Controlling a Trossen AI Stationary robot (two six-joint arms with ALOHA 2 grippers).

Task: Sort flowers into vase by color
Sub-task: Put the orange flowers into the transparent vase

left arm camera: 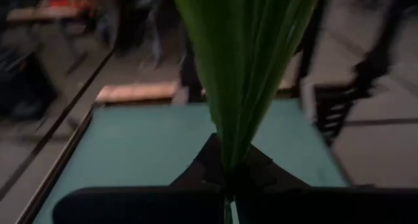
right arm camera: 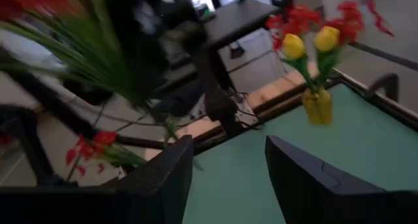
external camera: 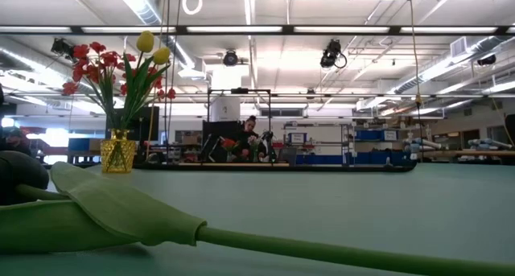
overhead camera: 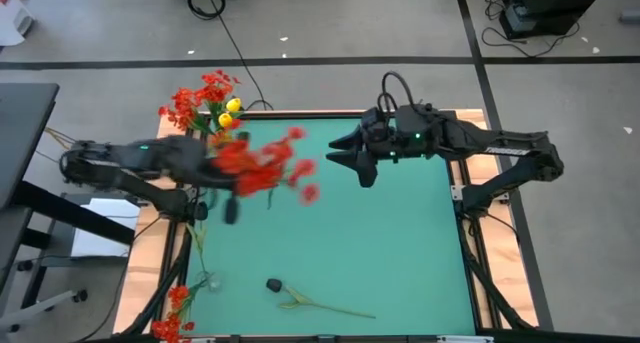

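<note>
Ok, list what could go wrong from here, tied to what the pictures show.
1. The left gripper, shut on a red flower spray, carries it close by the vase; the small vase, already top-heavy with tall flowers, could tip.
2. The grip looks to sit on the spray's leaves, so it may slip.
3. The open right gripper is near the blossoms and might snag them.

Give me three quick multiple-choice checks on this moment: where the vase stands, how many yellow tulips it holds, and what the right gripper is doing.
1. The vase stands:
A. at a far corner of the mat, on the left arm's side
B. mid-mat
C. under the right arm

2. Yellow tulips in it:
A. none
B. two
C. five

3. The right gripper is:
A. shut on a stem
B. shut, empty
C. open, empty

Key: 1 A, the high view shows it there. 2 B, two yellow heads show. 3 C, its fingers stand apart around nothing.
</note>
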